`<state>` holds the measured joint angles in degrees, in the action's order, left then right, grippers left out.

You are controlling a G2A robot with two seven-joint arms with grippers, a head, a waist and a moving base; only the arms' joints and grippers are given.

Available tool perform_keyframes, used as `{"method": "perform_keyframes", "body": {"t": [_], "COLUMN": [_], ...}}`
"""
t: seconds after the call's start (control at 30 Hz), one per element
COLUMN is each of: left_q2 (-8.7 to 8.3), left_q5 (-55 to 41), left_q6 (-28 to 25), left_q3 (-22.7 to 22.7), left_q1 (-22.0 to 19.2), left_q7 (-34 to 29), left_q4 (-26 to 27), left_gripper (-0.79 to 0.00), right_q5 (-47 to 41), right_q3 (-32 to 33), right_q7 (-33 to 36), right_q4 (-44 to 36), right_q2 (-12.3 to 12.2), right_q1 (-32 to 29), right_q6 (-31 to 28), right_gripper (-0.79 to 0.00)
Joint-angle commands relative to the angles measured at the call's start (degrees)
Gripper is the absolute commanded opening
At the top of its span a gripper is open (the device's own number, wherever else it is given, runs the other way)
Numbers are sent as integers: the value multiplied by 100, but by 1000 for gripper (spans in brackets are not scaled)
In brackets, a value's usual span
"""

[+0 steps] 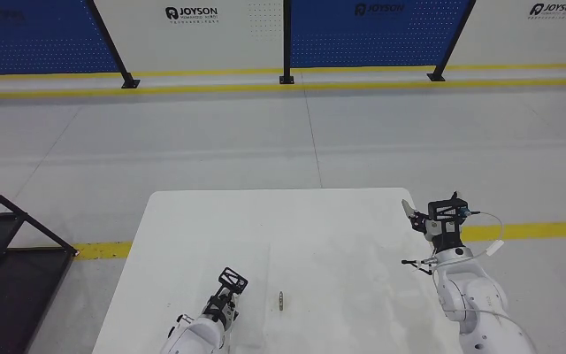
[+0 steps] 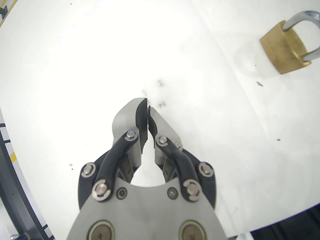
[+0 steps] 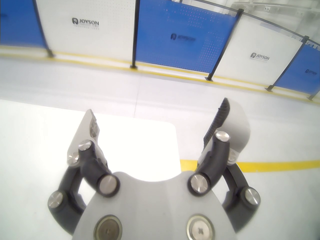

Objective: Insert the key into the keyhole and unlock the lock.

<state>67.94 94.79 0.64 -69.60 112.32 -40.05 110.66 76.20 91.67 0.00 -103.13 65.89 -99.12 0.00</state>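
Left gripper (image 2: 147, 104), pressed together, sits at the surface's (image 2: 75, 51) near edge near the lock (image 2: 285, 49); right gripper (image 3: 158, 112) spread. Unlocking seems not begun.

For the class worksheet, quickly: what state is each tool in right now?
Left tool: closed, nothing visible between its fingers.
Right tool: open, holding nothing.

Right gripper (image 3: 157, 107): jaws spread wide apart. One finger (image 3: 236, 123) shows a black ribbed pad on its inner face. The gripper sits above a rounded corner of the white table (image 3: 37, 136). Past the corner is pale floor (image 3: 100, 81) with a yellow line (image 3: 275, 164). Farther off stands a fence of blue and white panels (image 3: 175, 38) on black posts (image 3: 135, 26).
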Motion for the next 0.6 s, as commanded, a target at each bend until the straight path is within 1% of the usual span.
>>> {"method": "perform_keyframes", "body": {"t": [0.0, 0.2, 0.3, 0.37, 0.47, 0.57], "left_q2": [-4, -21, -32, -39, -55, -80], "left_q5": [-17, -57, -175, -345, -649, -1270], "left_q6": [-5, -23, -55, -73, -173, -525], "left_q3": [-23, -115, -190, -270, -449, -696], "left_q1": [45, 208, 315, 399, 511, 704], "left_q7": [34, 157, 367, 600, 1163, 1871], "left_q4": [51, 212, 317, 403, 612, 907], "left_gripper": [-785, -785, -785, -785, -785, -785], "right_q5": [0, 0, 0, 0, 0, 0], "right_q3": [0, 0, 0, 0, 0, 0], "right_q7": [0, 0, 0, 0, 0, 0], "right_q4": [0, 0, 0, 0, 0, 0], "right_q2": [0, 0, 0, 0, 0, 0], "right_q1": [0, 0, 0, 0, 0, 0], "right_q6": [0, 0, 0, 0, 0, 0], "right_gripper": [0, 0, 0, 0, 0, 0]}}
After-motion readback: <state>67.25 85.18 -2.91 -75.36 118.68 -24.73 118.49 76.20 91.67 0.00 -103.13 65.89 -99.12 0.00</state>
